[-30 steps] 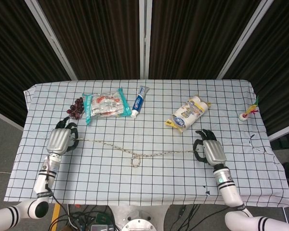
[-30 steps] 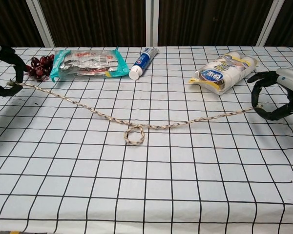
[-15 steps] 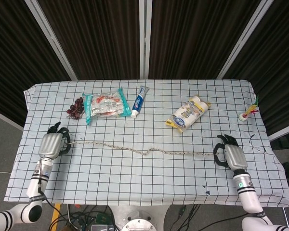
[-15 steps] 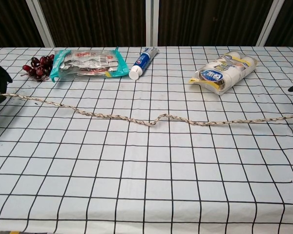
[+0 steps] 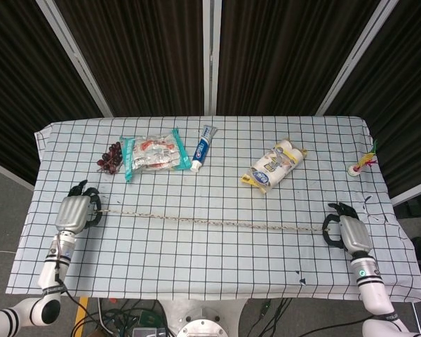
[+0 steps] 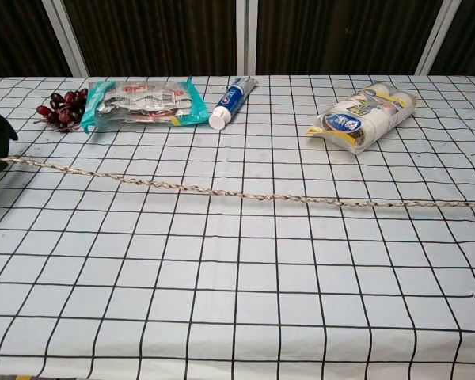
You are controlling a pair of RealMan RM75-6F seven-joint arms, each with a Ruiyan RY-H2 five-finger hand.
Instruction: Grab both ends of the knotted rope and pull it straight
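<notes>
- Since half a second ago: kink gone from the middle of the rope (image 5: 210, 222), now drawn straight; right robot hand (image 5: 351, 232) shifted further out along the table (image 5: 217, 267).
- Rope stretched across the table on the near side of the toothpaste tube (image 5: 205, 145), end to end between both hands.
- Left robot hand (image 5: 75, 210) curled around the rope's left end.
- Right robot hand closed on the right end.
- Snack packet (image 5: 153, 153) just left of the toothpaste tube, cherries (image 5: 111, 157) beyond it.

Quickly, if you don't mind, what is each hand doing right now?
Left hand: holding one end of the rope.
Right hand: holding the rope's other end.
</notes>
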